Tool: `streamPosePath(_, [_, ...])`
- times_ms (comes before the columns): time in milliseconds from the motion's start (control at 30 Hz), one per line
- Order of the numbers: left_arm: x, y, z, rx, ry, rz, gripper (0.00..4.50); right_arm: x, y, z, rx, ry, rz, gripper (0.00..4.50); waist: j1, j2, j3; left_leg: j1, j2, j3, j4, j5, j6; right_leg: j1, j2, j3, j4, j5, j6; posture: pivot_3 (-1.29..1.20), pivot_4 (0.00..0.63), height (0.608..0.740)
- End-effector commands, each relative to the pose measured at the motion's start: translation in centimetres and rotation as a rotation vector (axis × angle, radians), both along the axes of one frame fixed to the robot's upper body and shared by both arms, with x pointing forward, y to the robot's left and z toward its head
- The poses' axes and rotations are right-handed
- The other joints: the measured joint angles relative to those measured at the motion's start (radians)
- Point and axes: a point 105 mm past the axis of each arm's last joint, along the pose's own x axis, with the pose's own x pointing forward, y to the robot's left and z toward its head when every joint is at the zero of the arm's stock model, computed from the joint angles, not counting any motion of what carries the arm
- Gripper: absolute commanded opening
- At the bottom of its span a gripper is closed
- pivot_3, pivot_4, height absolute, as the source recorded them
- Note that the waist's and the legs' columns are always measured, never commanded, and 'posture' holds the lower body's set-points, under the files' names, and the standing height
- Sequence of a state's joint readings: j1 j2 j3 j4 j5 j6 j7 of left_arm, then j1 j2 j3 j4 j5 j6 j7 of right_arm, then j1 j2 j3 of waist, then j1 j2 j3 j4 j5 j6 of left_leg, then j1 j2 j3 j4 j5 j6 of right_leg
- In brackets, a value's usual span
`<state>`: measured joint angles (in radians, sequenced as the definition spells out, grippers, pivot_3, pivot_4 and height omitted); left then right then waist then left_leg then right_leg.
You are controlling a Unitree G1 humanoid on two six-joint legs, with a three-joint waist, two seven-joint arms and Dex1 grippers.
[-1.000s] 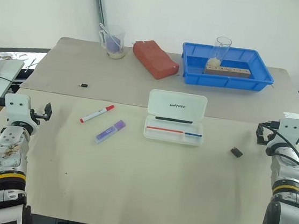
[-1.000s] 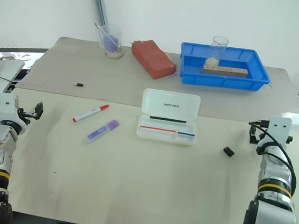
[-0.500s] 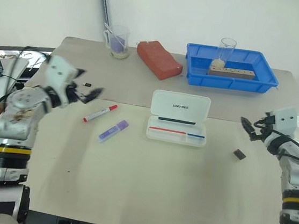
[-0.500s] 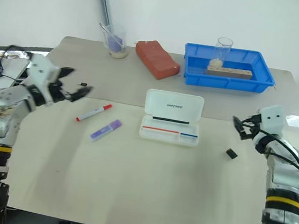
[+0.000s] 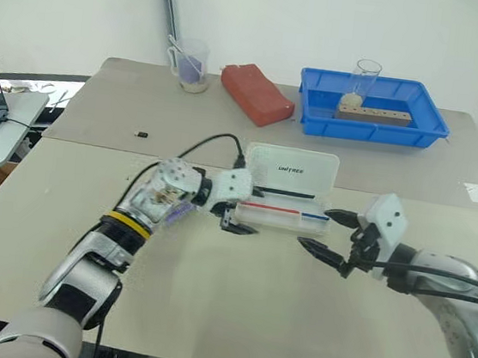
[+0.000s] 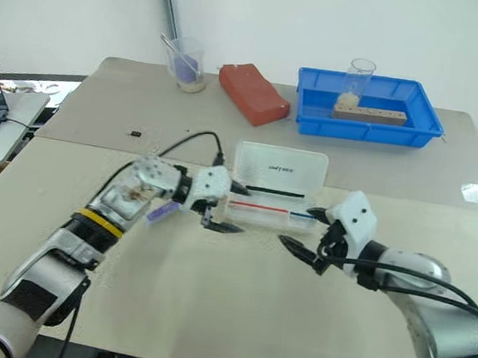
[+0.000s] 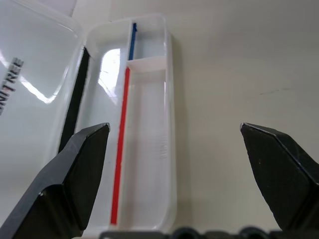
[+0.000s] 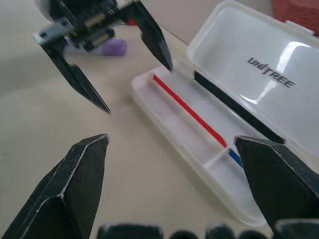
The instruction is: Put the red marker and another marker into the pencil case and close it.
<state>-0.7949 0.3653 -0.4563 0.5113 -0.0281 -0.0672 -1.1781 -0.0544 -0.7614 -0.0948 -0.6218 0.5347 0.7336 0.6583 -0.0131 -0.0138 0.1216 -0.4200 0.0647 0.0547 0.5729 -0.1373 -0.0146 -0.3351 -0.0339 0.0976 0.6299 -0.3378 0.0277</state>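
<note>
Pencil case (image 5: 287, 195) lid up, mid tabletop. Left pincer (image 5: 236, 216) released at its left end – purple highlighter (image 6: 162, 212) just behind it, under left arm. Right pincer (image 5: 330, 233) released, empty, farther off.

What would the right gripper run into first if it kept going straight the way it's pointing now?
Probably the left gripper, whose open black fingers face it just ahead. The right gripper aims along the near edge of the open white translucent plastic pencil case; height is hard to judge.
</note>
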Motion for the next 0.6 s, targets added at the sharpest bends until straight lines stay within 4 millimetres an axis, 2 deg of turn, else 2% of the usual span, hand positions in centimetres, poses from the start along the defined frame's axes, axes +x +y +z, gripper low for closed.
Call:
streamPosePath(33, [0.8, -0.5, 0.2, 0.011, -0.035, -0.022, 4.47, -0.5, 0.2, 1.3, -0.006, -0.044, -0.018, 4.45, 0.0, 0.0, 0.0, -0.001, 0.0, 0.0, 0.0, 0.0, 0.0, 0.0, 0.0, 0.0, 0.0, 0.0, 0.0, 0.0, 0.15, 0.74])
streamPosePath(100, [1.1, -0.6, -0.4, 0.027, -0.04, -0.021, 3.94, -0.6, 0.4, 1.5, -0.009, -0.045, -0.018, 4.45, 0.001, 0.0, 0.0, -0.001, 0.0, -0.001, 0.001, 0.0, 0.0, 0.0, 0.0, 0.0, 0.0, 0.0, 0.001, 0.0, 0.15, 0.74])
streamPosePath(167, [1.3, -0.7, -0.7, 0.03, -0.027, -0.021, 3.16, -0.7, 0.5, 1.5, -0.007, -0.046, -0.022, 4.45, 0.001, 0.0, 0.0, -0.001, 0.0, -0.001, 0.001, 0.0, 0.0, 0.0, 0.001, -0.001, 0.0, 0.0, 0.002, 0.0, 0.15, 0.74])
streamPosePath(267, [1.4, -0.7, -1.0, 0.034, -0.026, -0.021, 1.56, -0.7, 0.5, 1.6, -0.006, -0.047, -0.029, 4.45, 0.0, 0.0, 0.0, -0.001, 0.0, -0.002, 0.001, 0.0, 0.0, 0.0, 0.001, -0.001, 0.0, -0.001, 0.002, 0.0, 0.15, 0.74])
streamPosePath(367, [1.4, -0.7, -1.2, 0.034, -0.023, -0.014, 0.15, -0.5, 0.3, 1.5, -0.008, -0.053, -0.04, 4.45, 0.0, 0.0, 0.0, -0.001, 0.0, -0.003, 0.001, 0.0, 0.0, 0.0, 0.003, -0.001, 0.0, -0.001, 0.002, 0.0, 0.15, 0.74])
streamPosePath(467, [1.2, -0.6, -1.3, 0.036, -0.014, -0.021, 0.04, -0.3, 0.2, 1.7, -0.009, -0.058, -0.041, 4.45, 0.0, 0.0, 0.0, -0.001, 0.001, -0.004, 0.001, 0.0, 0.0, 0.0, 0.003, -0.001, 0.0, -0.001, 0.002, 0.0, 0.15, 0.74])
streamPosePath(600, [-2.1, 0.3, -2.2, 0.067, 0.045, -0.112, 0.04, -0.4, 0.3, 1.9, -0.018, -0.056, -0.011, 4.45, -0.007, 0.003, -0.002, -0.001, 0.001, -0.005, 0.001, 0.0, 0.0, 0.0, 0.004, 0.0, 0.0, 0.0, 0.001, 0.0, 0.15, 0.74])
